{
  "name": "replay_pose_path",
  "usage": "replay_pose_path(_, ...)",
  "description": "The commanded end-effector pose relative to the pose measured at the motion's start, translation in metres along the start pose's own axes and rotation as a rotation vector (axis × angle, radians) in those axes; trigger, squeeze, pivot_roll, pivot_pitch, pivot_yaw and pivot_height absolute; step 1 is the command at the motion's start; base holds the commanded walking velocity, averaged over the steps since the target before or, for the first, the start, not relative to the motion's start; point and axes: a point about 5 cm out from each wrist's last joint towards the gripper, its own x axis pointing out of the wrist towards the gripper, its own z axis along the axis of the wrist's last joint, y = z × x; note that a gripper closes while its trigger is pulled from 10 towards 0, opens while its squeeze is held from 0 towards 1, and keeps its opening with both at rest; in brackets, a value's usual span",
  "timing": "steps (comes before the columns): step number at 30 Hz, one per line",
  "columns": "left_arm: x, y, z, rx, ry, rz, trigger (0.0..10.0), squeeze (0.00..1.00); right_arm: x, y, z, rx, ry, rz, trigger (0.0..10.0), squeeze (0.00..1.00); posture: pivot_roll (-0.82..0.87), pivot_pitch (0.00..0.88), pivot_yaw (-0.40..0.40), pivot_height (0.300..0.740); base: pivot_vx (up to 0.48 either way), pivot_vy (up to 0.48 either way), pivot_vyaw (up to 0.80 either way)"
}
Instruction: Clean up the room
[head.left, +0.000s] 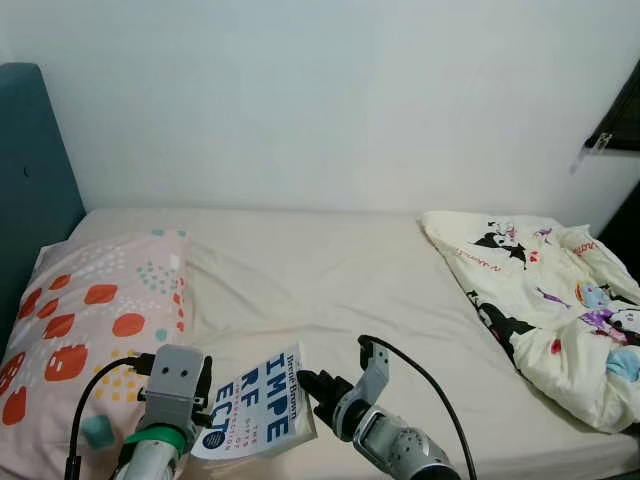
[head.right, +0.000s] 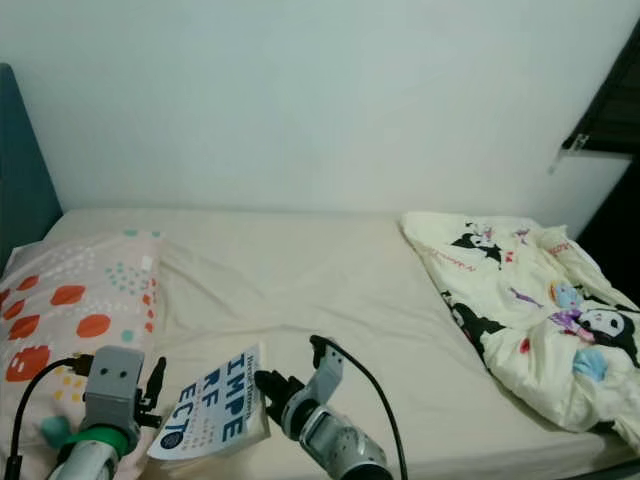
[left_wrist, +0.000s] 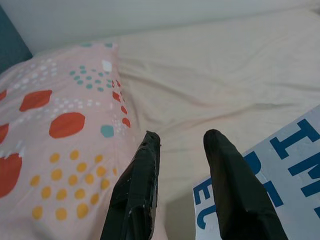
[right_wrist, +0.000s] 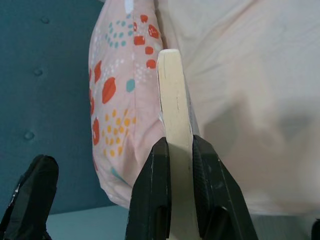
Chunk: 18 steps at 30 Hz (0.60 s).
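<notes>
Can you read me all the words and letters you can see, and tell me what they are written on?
"IMPE", "RF", "ECT": big blue letters in three rows on the cover of the white book, which the right gripper holds over the bed.
The small print above "IMPE" and the red line on the cover: too small to read.
The red scribbles on the cartoon blanket: too blurred to read.
</notes>
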Motion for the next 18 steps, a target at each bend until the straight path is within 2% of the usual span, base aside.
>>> replay_pose_path(1,-0.0032,-0.0017,-0.0042,-0.006,0.020,0.001,10.0,0.00,0.0045,0.0086,-0.0037,-0.006,0.012,0.035,10.0,0.00,0.12,0.067,-0.060,0.652,0.000,0.000,0.00)
replay_pose_path(4,-0.0040,-0.0010,-0.0047,-0.006,0.021,0.003,10.0,0.00,0.0052,0.0096,-0.0045,-0.012,0.019,0.037,10.0,0.00,0.12,0.066,-0.061,0.652,0.000,0.000,0.00)
replay_pose_path(12,-0.0055,-0.0004,-0.0051,-0.004,0.022,0.007,10.0,0.00,0.0068,0.0118,-0.0063,-0.022,0.032,0.041,10.0,0.00,0.12,0.066,-0.065,0.608,0.000,0.000,0.00)
replay_pose_path(18,-0.0115,0.0058,-0.0062,0.028,0.021,0.004,10.0,0.00,0.0103,0.0136,-0.0128,-0.033,0.048,0.031,10.0,0.00,0.13,0.094,-0.072,0.608,0.000,0.000,0.00)
